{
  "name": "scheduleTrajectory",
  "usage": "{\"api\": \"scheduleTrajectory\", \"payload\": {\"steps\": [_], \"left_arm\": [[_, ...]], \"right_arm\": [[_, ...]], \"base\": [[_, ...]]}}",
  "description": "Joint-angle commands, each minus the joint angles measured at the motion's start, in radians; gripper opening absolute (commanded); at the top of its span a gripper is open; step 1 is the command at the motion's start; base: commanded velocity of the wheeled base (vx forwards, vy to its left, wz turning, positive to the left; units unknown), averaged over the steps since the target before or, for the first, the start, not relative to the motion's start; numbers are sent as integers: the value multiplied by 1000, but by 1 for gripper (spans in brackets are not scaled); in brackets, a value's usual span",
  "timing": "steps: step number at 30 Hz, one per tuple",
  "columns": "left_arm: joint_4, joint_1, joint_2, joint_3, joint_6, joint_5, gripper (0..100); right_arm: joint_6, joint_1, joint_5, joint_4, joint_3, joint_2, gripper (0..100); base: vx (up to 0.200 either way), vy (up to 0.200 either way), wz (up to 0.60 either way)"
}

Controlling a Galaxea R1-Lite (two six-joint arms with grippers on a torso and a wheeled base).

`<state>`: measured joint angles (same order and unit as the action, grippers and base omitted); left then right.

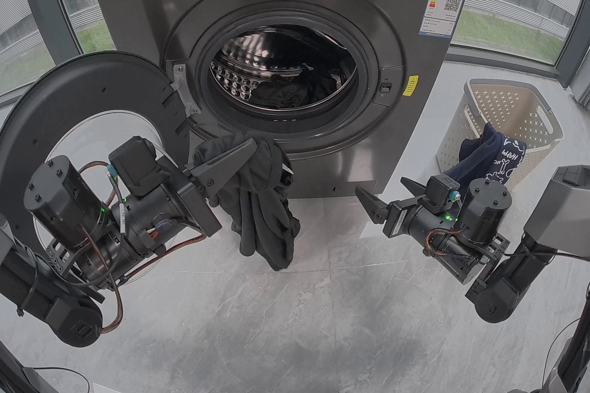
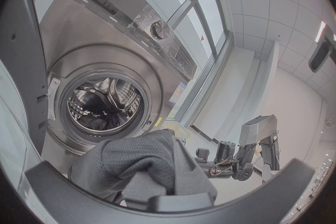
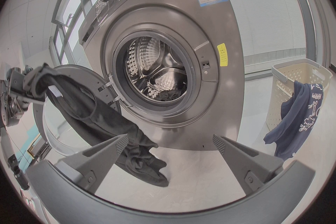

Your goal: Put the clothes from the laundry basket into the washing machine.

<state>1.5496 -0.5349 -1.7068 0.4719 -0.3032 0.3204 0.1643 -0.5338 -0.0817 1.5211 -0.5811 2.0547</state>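
Grey floor (image 1: 344, 314), washer (image 1: 399, 26) door (image 1: 74, 93) open. L jaws clamp dark garment (image 1: 264, 210) before drum (image 1: 264, 53); R jaws spread nr basket (image 1: 491, 90).

Head cam looks down on washing machine (image 1: 369, 1); wrist cams sit low, close, tilted up; all share drum (image 1: 246, 53).

Bright daylight through the windows (image 1: 522, 26) glints off the steel drum (image 1: 246, 59).

The steel-grey front-loading washing machine (image 1: 369, 13) is seen with its round door (image 1: 80, 93) swung wide, and dark clothes (image 1: 283, 90) are glimpsed in its drum. A dark grey soft garment (image 1: 261, 210) is held dangling just before its opening. To its right, a navy printed top (image 1: 491, 158) is draped over the cream perforated plastic laundry basket (image 1: 491, 112).
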Motion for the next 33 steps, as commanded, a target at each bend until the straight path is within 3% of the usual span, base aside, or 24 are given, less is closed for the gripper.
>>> {"api": "scheduleTrajectory", "payload": {"steps": [1, 8, 25, 33], "left_arm": [[0, -2, 30, 5, -1, 2, 0], [0, -2, 30, 8, -1, 3, 0], [0, 0, 16, 14, -4, 2, 0], [0, -2, 19, 5, -2, 3, 0]], "right_arm": [[0, -9, -1, 1, -14, 42, 100], [1, -51, -4, -1, -42, 85, 100], [1, -141, -10, -4, 26, 170, 100], [1, -184, -12, -1, -39, 211, 100]], "base": [[0, 0, 0], [0, 0, 0], [0, 0, 0], [0, 0, 0]]}}
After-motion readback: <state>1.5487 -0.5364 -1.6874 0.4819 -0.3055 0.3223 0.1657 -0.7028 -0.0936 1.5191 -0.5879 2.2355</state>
